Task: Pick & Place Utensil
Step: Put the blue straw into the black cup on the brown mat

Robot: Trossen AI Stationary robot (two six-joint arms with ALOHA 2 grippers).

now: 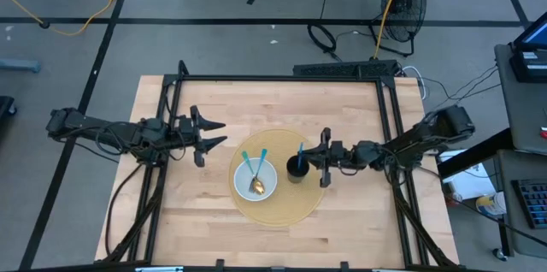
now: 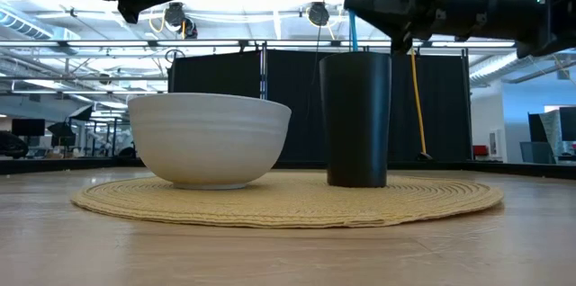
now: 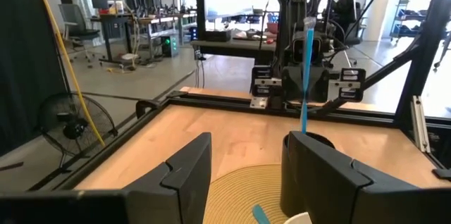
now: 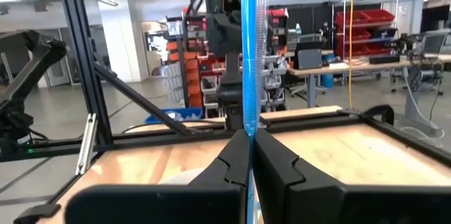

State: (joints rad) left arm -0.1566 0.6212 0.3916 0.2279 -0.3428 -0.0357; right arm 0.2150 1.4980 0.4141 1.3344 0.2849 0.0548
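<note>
- Straight ahead of my right wrist camera, the right gripper [image 4: 248, 155] has its fingers pinched on a blue-handled utensil [image 4: 248, 55], whose handle stands upright between them.
- From above, I see that gripper [image 1: 318, 160] just right of the black cup [image 1: 297, 169], with the utensil's blue handle [image 1: 301, 152] sticking up over the cup's mouth; I judge its lower end is already inside, so the upright hold suits a straight drop.
- Level with the table, the cup [image 2: 356, 120] stands on the woven mat [image 2: 288, 201], right of the white bowl [image 2: 210, 139] and clearly apart from it.
- Two more blue-handled utensils [image 1: 254, 169] lie in the bowl [image 1: 255, 178], handles leaning on the far rim, presumably waiting their turn.
- My left gripper [image 1: 205, 135] hovers off the mat to the left, fingers partly open and holding nothing; I read it as parked.
- Releasing looks like the next step; my worry is nudging the narrow cup.
</note>
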